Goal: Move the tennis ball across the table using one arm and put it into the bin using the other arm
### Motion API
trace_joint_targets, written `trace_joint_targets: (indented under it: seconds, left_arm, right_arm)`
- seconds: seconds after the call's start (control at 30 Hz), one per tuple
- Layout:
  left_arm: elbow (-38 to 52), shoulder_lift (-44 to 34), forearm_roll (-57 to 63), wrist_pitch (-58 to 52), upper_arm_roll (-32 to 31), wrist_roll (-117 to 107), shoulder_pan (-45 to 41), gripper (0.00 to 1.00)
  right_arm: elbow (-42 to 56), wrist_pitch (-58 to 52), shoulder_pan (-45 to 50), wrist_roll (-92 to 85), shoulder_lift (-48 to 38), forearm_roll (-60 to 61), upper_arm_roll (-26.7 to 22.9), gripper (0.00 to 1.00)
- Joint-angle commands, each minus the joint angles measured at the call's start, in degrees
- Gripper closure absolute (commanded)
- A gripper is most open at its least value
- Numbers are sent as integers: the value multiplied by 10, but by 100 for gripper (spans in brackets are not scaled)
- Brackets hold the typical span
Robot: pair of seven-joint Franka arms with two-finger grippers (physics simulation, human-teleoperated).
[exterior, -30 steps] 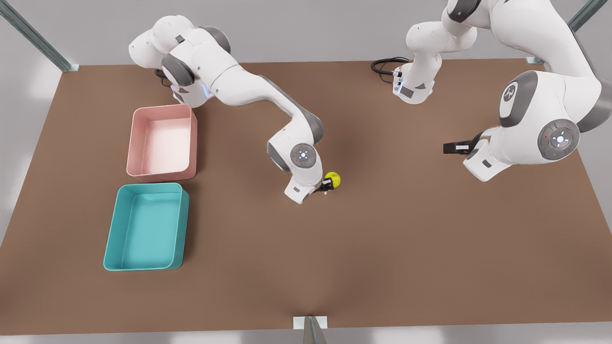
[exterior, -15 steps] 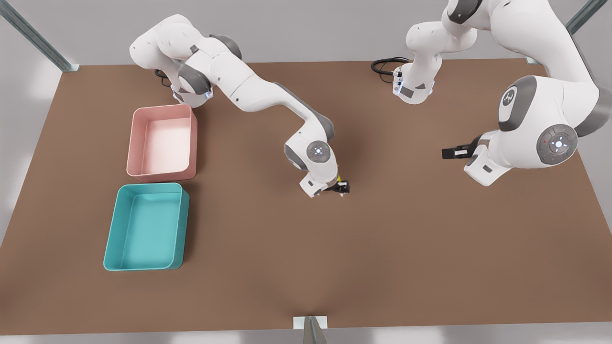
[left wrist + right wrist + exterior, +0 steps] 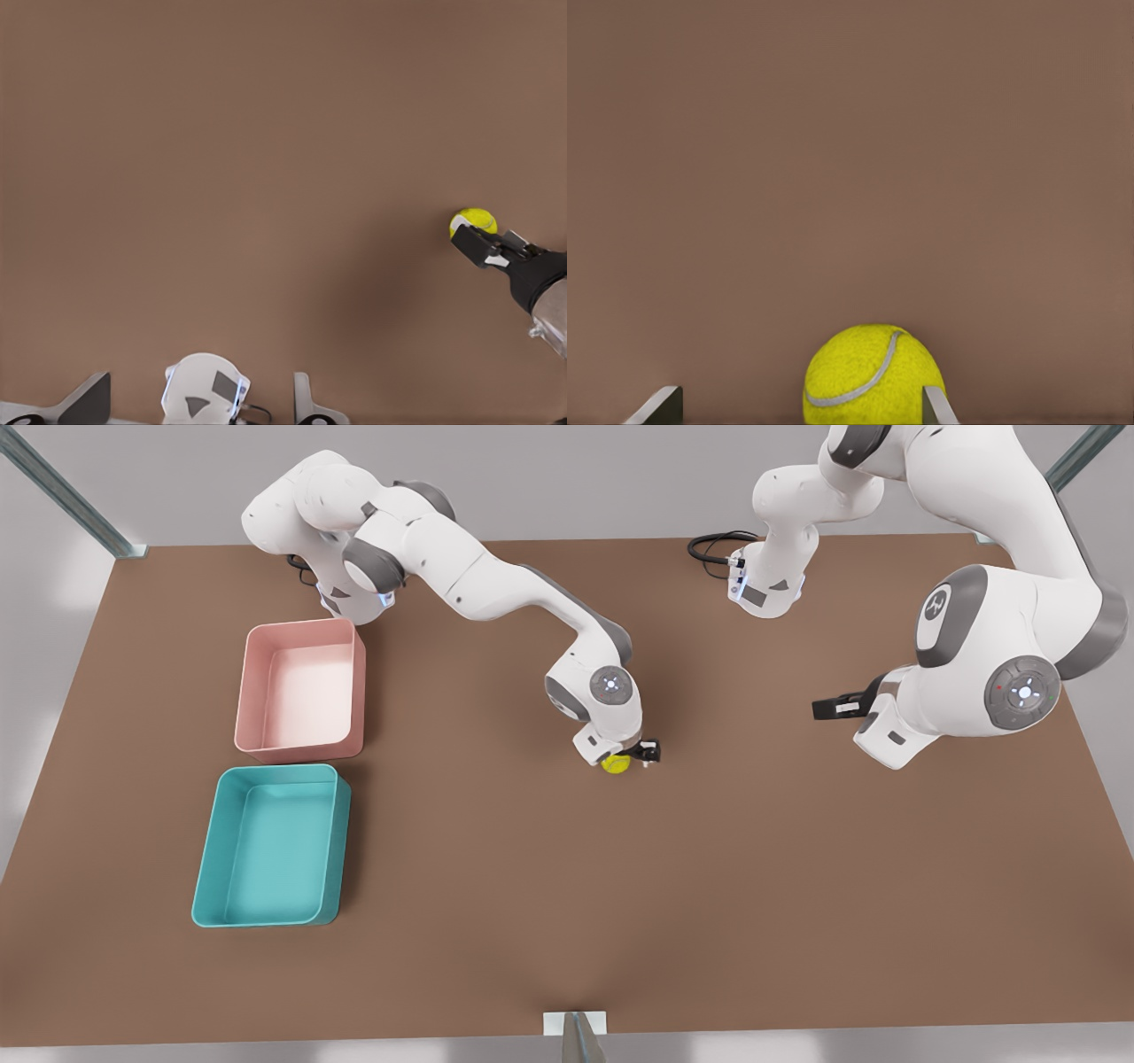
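Table (image 3: 567,921): bare brown surface all round the right gripper.
Bin (image 3: 270,847): teal, well apart from that gripper, toward the front view's left.
Left gripper (image 3: 824,708): waits, well apart; fingers' state unclear.
Right gripper (image 3: 640,755): fingers apart.
Tennis ball (image 3: 616,763): on the table, just beyond its fingertips.

pink tray (image 3: 299,691), black cable (image 3: 713,545), metal frame posts (image 3: 66,491)

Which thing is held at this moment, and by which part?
Nothing is held. The right gripper stands open close by the tennis ball on the table; the left gripper waits open, apart.
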Motion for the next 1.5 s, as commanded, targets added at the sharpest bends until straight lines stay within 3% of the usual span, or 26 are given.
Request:
trace_joint_targets:
  seconds: [0.0, 0.9, 0.93, 0.97, 1.0, 1.27, 1.33, 1.47]
  left_arm:
    - [0, -1, 0, -3, -1, -20, 0, 0]
    - [-3, 1, 0, -6, -1, -21, -5, 0]
    - [-4, 1, 0, -6, -1, -20, -6, 0]
    - [-4, 1, 0, -6, -1, -20, -6, 0]
    - [-4, 1, 0, -6, -1, -20, -6, 0]
    - [-4, 2, 0, -5, -1, -20, -5, 0]
    - [-4, 2, 0, -5, -1, -20, -5, 0]
    - [-4, 2, 0, -5, -1, -20, -6, 0]
  right_arm:
    - [-7, -5, 1, 52, -2, 0, 0, 0]
    - [-22, 4, 10, 13, 30, -2, 0, 0]
    - [-22, 4, 9, 12, 30, -2, 0, 11]
    - [-22, 4, 9, -1, 30, -1, 0, 31]
    - [-21, 4, 9, -3, 30, 2, 0, 40]
    - [-11, 5, -14, -8, -7, -2, -7, 42]
    - [-12, 2, -18, -34, -19, -63, -54, 42]
    - [-21, -199, -150, -403, -136, -97, -62, 42]
